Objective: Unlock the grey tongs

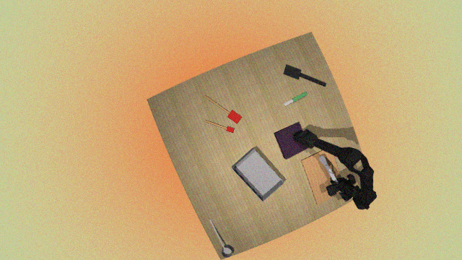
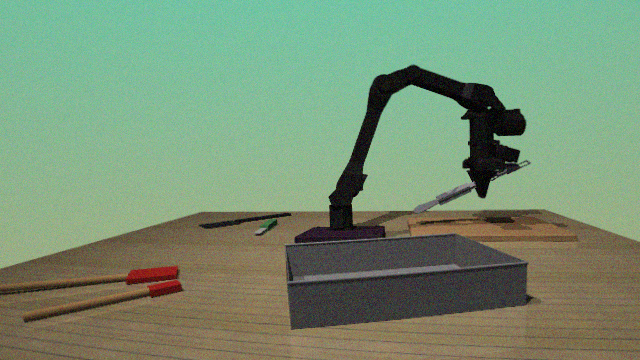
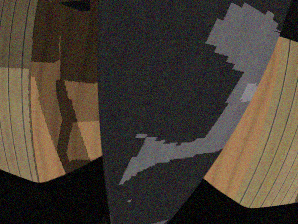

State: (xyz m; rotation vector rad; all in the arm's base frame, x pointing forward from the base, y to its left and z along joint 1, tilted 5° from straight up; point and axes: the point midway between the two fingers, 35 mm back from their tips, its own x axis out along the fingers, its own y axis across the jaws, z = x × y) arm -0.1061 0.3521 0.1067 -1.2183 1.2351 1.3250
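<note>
The grey tongs (image 1: 325,165) (image 2: 458,194) (image 3: 150,85) are held in the air, tilted, with their tips low on the left and the ring end high on the right in the exterior view. Their arms look close together; the lock cannot be made out. My gripper (image 2: 482,191) points down and is shut on the tongs around their middle. The tongs fill the middle of the wrist view. The wooden board (image 1: 311,177) (image 2: 555,238) (image 3: 45,167) lies under the gripper, with a gap between it and the tongs. The roasting tin (image 1: 275,189) (image 2: 400,302) holds no tongs.
The arm's dark purple base (image 1: 286,142) (image 2: 310,235) stands beside the board. A black spatula (image 1: 292,71) (image 2: 245,220), a green-and-white tool (image 1: 299,97) (image 2: 269,226), two red-headed tools (image 1: 234,116) (image 2: 152,275) and a ladle (image 1: 227,250) lie farther off.
</note>
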